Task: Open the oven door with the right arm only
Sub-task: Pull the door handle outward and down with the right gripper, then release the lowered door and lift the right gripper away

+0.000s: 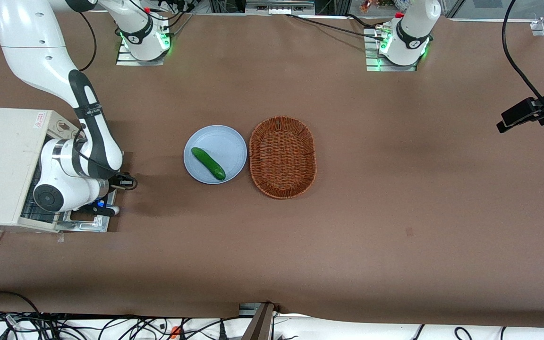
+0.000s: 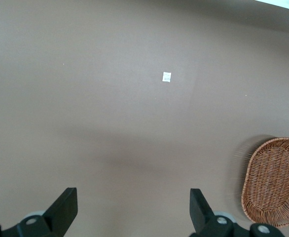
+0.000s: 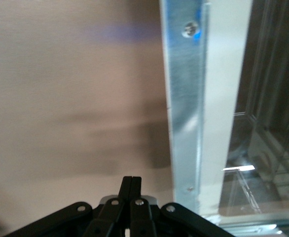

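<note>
The cream toaster oven [image 1: 3,165] stands toward the working arm's end of the table. The oven door [image 1: 81,224] is folded down open, close to the tabletop, and the wire rack inside shows. In the right wrist view the door's shiny metal inner frame [image 3: 184,98] and dark glass window [image 3: 268,123] run beside the brown table. The right arm [image 1: 76,165] bends low over the door. Its gripper [image 1: 106,208] hangs at the door's free edge. Its two black fingers [image 3: 128,183] are pressed together with nothing between them.
A light blue plate [image 1: 220,139] with a green cucumber [image 1: 208,163] lies mid-table, beside an oval wicker basket [image 1: 282,157], which also shows in the left wrist view [image 2: 275,180]. The parked arm's black gripper reaches in at its own end.
</note>
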### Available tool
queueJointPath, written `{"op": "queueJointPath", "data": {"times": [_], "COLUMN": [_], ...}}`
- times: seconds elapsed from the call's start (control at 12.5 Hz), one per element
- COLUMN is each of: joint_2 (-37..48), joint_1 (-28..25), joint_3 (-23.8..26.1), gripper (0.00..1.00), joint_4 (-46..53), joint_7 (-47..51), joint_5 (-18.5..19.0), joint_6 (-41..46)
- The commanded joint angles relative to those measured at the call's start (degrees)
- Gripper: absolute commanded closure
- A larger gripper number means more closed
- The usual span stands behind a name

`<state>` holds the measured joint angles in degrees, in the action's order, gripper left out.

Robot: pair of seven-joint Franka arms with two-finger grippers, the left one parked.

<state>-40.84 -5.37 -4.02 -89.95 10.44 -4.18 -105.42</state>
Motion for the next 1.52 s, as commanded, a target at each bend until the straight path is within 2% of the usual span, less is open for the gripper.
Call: {"op": "queueJointPath", "data": {"times": [0.0, 0.16, 0.24, 0.4, 0.48, 0.64, 0.88, 1.12, 1.2, 1.28, 1.36, 1.44], "joint_2": [0.94, 1.29, 1.72, 4.0, 6.02, 10.41, 16.13, 20.79, 22.02, 22.9, 23.87, 25.1], "joint_1": [-1.22, -1.22, -1.22, -1.49, -1.4, -1.31, -1.05, -0.96, -0.96, -0.96, -0.96, -0.87], "joint_3": [-0.28, -0.37, -0.54, -0.63, -0.72, -0.81, -1.07, -2.48, -2.57, -3.0, -4.05, -4.84], "gripper": [1.0, 1.0, 1.0, 1.0, 0.93, 0.62, 0.29, 0.19, 0.18, 0.13, 0.0, 0.0], "joint_4": [1.96, 4.68, 6.0, 8.29, 8.47, 8.56, 8.56, 8.65, 8.73, 8.74, 8.74, 8.74], "joint_7": [2.13, -0.58, -5.21, -12.27, -13.24, -14.21, -16.95, -17.65, -17.74, -17.74, -17.74, -18.08], "joint_5": [-1.01, -0.31, 0.22, 4.24, 5.57, 5.85, 5.85, 5.67, 5.76, 5.76, 5.67, 5.24], "joint_6": [3.89, 6.88, 8.02, 9.52, 10.31, 11.19, 13.84, 18.13, 19.45, 20.77, 22.09, 23.06]}}
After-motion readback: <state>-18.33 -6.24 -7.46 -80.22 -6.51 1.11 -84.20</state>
